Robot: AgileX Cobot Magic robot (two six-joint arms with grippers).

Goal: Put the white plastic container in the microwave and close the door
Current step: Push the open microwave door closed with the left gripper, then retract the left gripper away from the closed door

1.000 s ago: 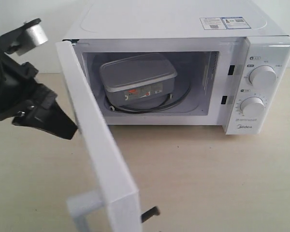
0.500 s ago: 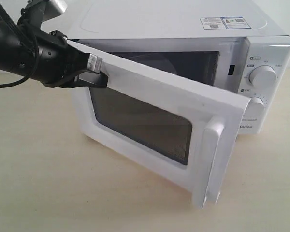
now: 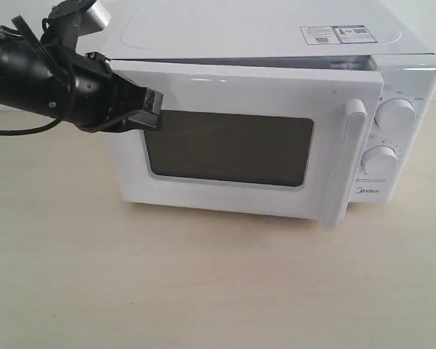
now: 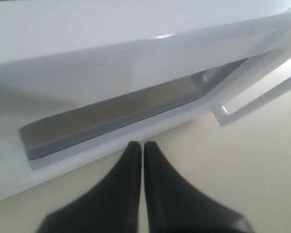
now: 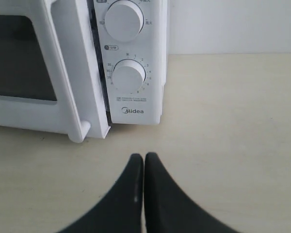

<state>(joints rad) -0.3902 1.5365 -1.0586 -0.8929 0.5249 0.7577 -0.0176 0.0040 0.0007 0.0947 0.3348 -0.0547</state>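
Left tool [image 3: 154,108], clenched, at the door [image 3: 240,87], now almost flush with the microwave [image 3: 261,29], half-open before.

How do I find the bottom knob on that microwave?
Start at the big white microwave. At its right end, beside the bar handle, two round dials are stacked. The lower dial is the one ringed with numbers, just above the Midea name.

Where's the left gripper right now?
Exterior view, left side: the left gripper is at the upper left corner of the door, just beside its dark window.
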